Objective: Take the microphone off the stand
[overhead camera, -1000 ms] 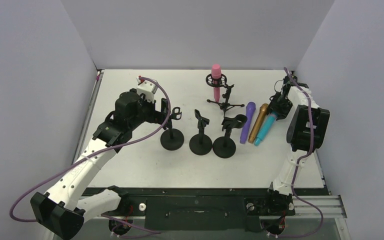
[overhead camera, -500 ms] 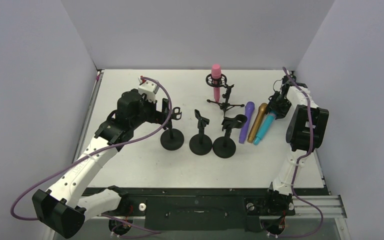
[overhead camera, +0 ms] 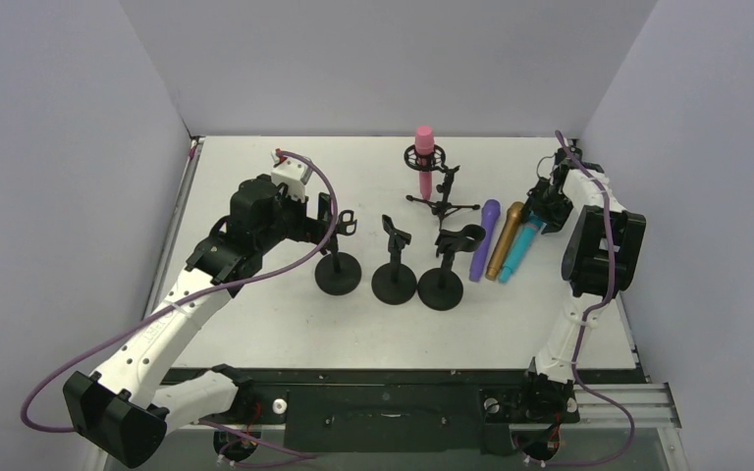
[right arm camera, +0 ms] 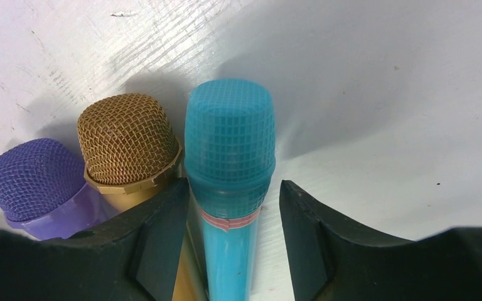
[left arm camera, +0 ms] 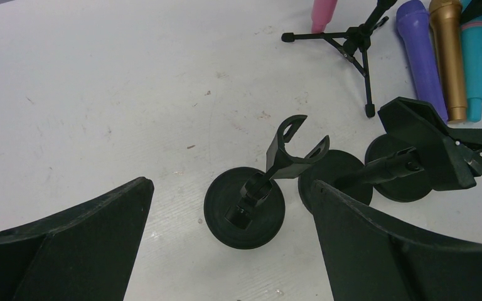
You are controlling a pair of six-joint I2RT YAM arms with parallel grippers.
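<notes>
Right wrist view: the right gripper (right arm camera: 233,189) straddles the teal microphone (right arm camera: 229,138), which lies on the table (right arm camera: 383,94) just beside the gold microphone (right arm camera: 127,138). Its jaws seem slightly parted, with a thin gap showing on one side. The left gripper (left arm camera: 229,188) hangs wide apart above an empty round-base stand (left arm camera: 245,213), while the pink microphone (overhead camera: 424,137) sits upright in the tripod stand (overhead camera: 442,201) at the table's far middle.

Left claw (left arm camera: 229,187) wide, right claw (right arm camera: 232,187) parted
</notes>
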